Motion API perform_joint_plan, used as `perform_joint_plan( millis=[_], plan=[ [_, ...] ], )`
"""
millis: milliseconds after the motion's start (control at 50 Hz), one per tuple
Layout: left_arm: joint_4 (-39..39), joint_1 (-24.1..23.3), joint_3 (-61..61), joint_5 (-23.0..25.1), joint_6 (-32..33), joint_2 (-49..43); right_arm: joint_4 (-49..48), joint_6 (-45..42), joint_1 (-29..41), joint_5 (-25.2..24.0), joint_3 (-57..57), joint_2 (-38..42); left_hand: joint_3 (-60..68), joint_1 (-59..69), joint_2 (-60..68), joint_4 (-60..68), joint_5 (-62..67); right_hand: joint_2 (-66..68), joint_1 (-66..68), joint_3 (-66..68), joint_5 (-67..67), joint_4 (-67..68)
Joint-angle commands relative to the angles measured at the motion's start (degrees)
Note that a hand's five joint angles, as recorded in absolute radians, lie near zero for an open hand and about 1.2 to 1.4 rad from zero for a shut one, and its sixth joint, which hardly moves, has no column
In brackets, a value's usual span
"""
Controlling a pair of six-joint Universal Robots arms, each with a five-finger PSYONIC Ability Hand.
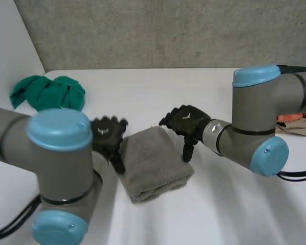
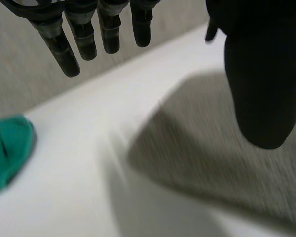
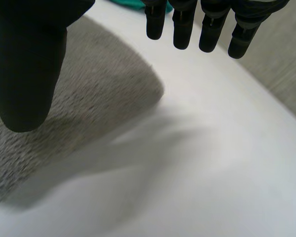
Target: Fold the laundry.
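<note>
Here, a folded grey towel (image 1: 153, 163) lies on the white table (image 1: 209, 214), a little below the middle of the head view. It is a thick, roughly rectangular pad set at a slant.

The left hand (image 1: 108, 135) is at the towel's left edge and the right hand (image 1: 186, 122) at its upper right edge, with the towel between them. I cannot tell from the head view whether either hand touches it.

In the left wrist view the left hand (image 2: 264, 74) is spread wide. Its fingers (image 2: 84, 34) are straight, its thumb is well apart from them, and it holds nothing. The towel (image 2: 227, 158) lies below the thumb.

The right wrist view shows the right hand (image 3: 27, 64) in the same way, with straight fingers (image 3: 182, 24), the thumb held wide and nothing gripped. Its thumb hangs over the towel (image 3: 89, 103) near a rounded corner.

A bunched green cloth (image 1: 48, 93) sits in the upper left of the head view, well apart from the towel. At the right edge, something orange and beige (image 1: 297, 122) lies partly hidden behind the right arm (image 1: 260, 117).

The left arm (image 1: 56, 168) fills the lower left of the head view. It covers the table there and part of its own hand. A grey concrete wall (image 1: 168, 30) runs behind the table.
</note>
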Motion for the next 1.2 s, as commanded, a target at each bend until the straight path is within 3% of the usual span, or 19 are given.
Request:
perform_joint_plan(
  millis=[20,80,100,140,160,240,320,540,940,980,1040,1080,1200],
  plan=[
    [0.3,2.6,2.5,9.8,2.3,6.9,-11.8,0.0,0.3,2.5,14.4,-10.5,1.9,0.9,-0.4,0.8,-0.7,-2.2,-2.9,-2.0,-2.4,-2.1],
    [0.0,4.2,3.3,16.9,2.4,8.2,-20.1,0.4,0.5,2.4,25.8,-15.5,2.6,1.5,0.3,1.5,0.0,-2.2,-2.9,-2.0,-2.4,-2.1],
    [-0.2,5.5,3.9,22.8,2.4,9.0,-22.0,0.2,0.6,2.3,28.5,-16.7,2.9,1.9,0.7,1.8,0.3,-2.2,-2.9,-2.0,-2.4,-2.1],
    [-0.5,7.3,4.5,29.2,2.2,9.5,-27.0,0.2,2.0,2.2,35.9,-19.0,3.1,2.0,0.8,2.0,0.5,-2.2,-2.9,-2.0,-2.4,-2.1],
    [-1.1,8.9,4.9,35.4,1.8,9.8,-28.5,0.2,2.9,2.1,38.0,-19.5,3.1,2.0,0.8,2.0,0.5,-2.2,-2.9,-2.0,-2.4,-2.1],
    [-3.8,11.5,5.5,47.4,1.5,9.9,-34.7,0.1,7.1,2.5,45.2,-19.1,2.9,1.9,0.7,1.8,0.3,-2.2,-2.9,-2.0,-2.4,-2.1],
    [-4.7,11.5,6.3,51.7,1.6,10.0,-41.6,0.0,8.4,2.7,48.8,-17.0,2.9,1.9,0.7,1.8,0.3,-2.2,-2.9,-2.0,-2.4,-2.1],
    [-4.6,10.3,6.5,51.1,1.5,10.3,-50.5,-0.6,8.4,3.1,44.8,-8.7,2.2,1.2,0.0,1.2,-0.4,-2.2,-2.9,-2.0,-2.4,-2.1],
    [-4.5,10.1,6.1,49.5,1.4,10.1,-50.6,-2.0,8.8,3.8,36.4,-4.2,1.9,0.9,-0.4,0.8,-0.7,3.1,2.4,3.3,2.9,3.2],
    [-4.5,10.2,6.1,49.5,1.4,10.1,-50.5,-1.9,8.8,3.7,35.6,-3.7,1.7,0.7,-0.5,0.7,-0.9,7.8,7.1,8.0,7.6,7.9],
    [-4.5,10.2,6.1,49.5,1.5,10.1,-50.5,-2.0,8.8,3.6,33.6,-2.3,1.6,0.5,-0.7,0.5,-1.0,39.0,38.3,39.2,38.8,39.1],
    [-4.4,10.2,6.1,49.5,1.4,10.1,-50.2,-1.9,8.8,3.6,32.0,-1.8,1.7,0.7,-0.5,0.7,-0.9,67.7,67.0,67.9,67.5,67.8],
    [-4.2,10.4,7.3,49.5,1.4,10.6,-50.5,0.9,8.3,4.0,27.2,-4.7,1.7,0.7,-0.5,0.7,-0.9,67.8,67.1,68.0,67.6,67.9]
  ],
)
